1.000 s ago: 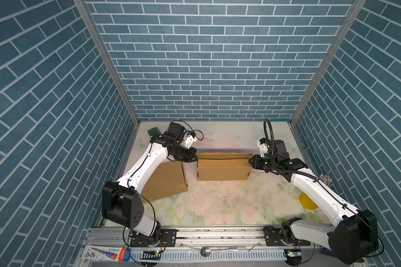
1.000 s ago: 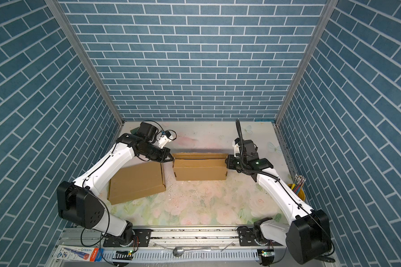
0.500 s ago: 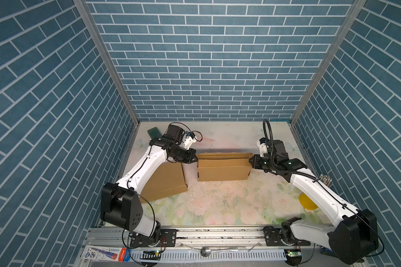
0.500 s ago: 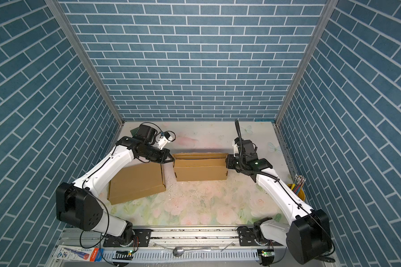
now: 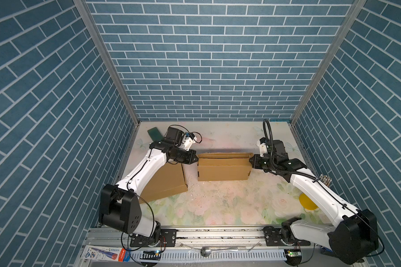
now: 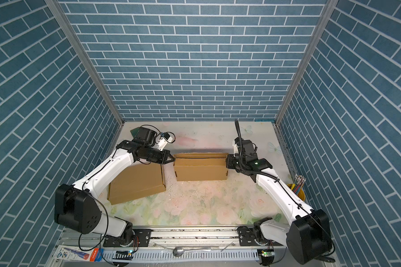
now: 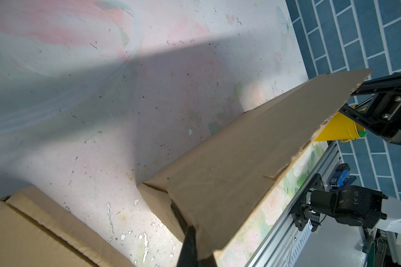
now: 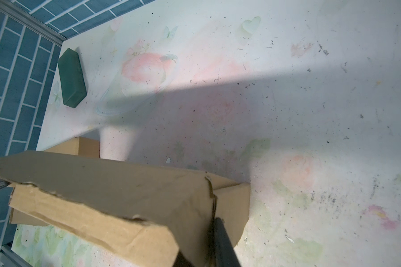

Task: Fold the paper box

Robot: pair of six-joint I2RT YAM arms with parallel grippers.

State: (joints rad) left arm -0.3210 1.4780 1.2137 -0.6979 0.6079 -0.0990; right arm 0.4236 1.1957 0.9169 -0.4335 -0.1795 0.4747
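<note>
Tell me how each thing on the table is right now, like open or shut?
Middle box: partly folded, top flap not pressed down yet.
Left gripper: shut on the middle box's left end.
Right gripper: shut on its right end.
Left box: closed, lying flat.
Green block: lying flat near the back corner.
Yellow cup: upright, pens inside.

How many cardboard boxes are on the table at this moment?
2. One cardboard box stands in the middle of the table, between the left end effector and the right end effector. The flat box lies at the left, partly under the left arm. None seems hidden.
</note>
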